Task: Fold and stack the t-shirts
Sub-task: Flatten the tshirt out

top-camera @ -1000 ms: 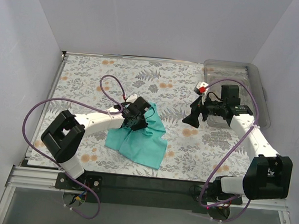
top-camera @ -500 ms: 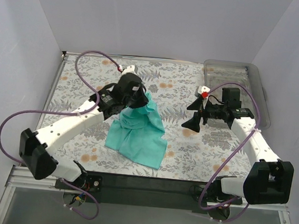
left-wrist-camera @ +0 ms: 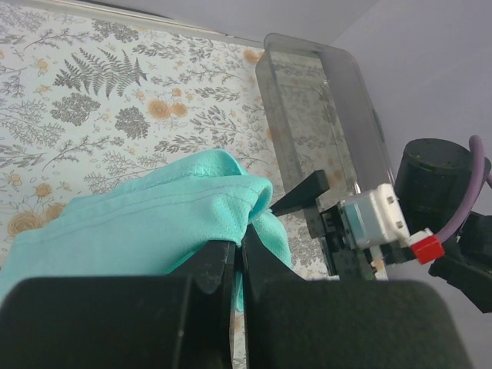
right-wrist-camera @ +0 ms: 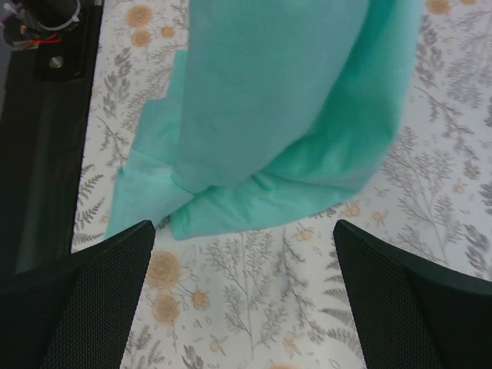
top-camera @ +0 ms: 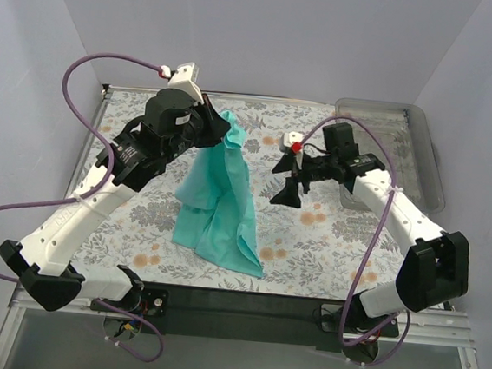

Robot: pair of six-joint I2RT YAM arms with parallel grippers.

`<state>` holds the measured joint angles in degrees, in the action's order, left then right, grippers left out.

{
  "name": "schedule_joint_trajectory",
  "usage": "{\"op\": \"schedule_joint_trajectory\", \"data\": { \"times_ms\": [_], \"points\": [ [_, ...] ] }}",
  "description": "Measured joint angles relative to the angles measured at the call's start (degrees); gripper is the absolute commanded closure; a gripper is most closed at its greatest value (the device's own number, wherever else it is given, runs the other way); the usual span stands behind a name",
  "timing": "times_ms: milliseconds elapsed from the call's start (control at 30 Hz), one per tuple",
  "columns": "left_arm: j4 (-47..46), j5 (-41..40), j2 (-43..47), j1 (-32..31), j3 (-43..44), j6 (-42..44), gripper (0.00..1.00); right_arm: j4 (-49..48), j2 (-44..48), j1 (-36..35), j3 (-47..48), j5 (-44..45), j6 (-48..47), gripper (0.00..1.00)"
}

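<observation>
A teal-green t-shirt (top-camera: 220, 195) hangs from my left gripper (top-camera: 226, 128), which is raised high over the back middle of the table and shut on the cloth's top. The lower part of the t-shirt still lies on the floral table. In the left wrist view the jaws are pressed together on a fold of the t-shirt (left-wrist-camera: 154, 219). My right gripper (top-camera: 287, 176) stands open to the right of the hanging cloth, with nothing between its fingers. In the right wrist view the t-shirt (right-wrist-camera: 277, 108) fills the top, beyond the open fingers (right-wrist-camera: 400, 307).
A clear plastic bin (top-camera: 392, 146) stands at the back right of the floral table (top-camera: 327, 245); it also shows in the left wrist view, bin (left-wrist-camera: 307, 108). Grey walls close in the sides and back. The black front rail (top-camera: 234, 305) runs along the near edge.
My left gripper shut on the t-shirt and lifted it up and toward the back, so the cloth now hangs in a long drape. My right gripper moved left toward the cloth, still open.
</observation>
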<state>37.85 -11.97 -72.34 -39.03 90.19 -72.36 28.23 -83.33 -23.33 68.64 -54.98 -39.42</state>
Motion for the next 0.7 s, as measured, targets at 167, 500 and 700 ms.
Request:
{"op": "schedule_joint_trajectory", "data": {
  "times_ms": [167,500,700],
  "points": [
    [1.77,-1.01,-1.16,0.09,1.44,0.48,1.0,-7.45,-0.9,-10.38,-3.3,5.75,10.6,0.13],
    [2.21,-3.65,-1.31,0.31,4.39,1.57,1.0,-19.89,1.4,-16.52,-13.75,19.06,31.93,0.24],
    [2.21,-4.04,-1.31,0.31,4.39,1.66,1.0,-27.28,6.51,-18.25,-21.53,18.67,41.46,0.25]
  ]
}}
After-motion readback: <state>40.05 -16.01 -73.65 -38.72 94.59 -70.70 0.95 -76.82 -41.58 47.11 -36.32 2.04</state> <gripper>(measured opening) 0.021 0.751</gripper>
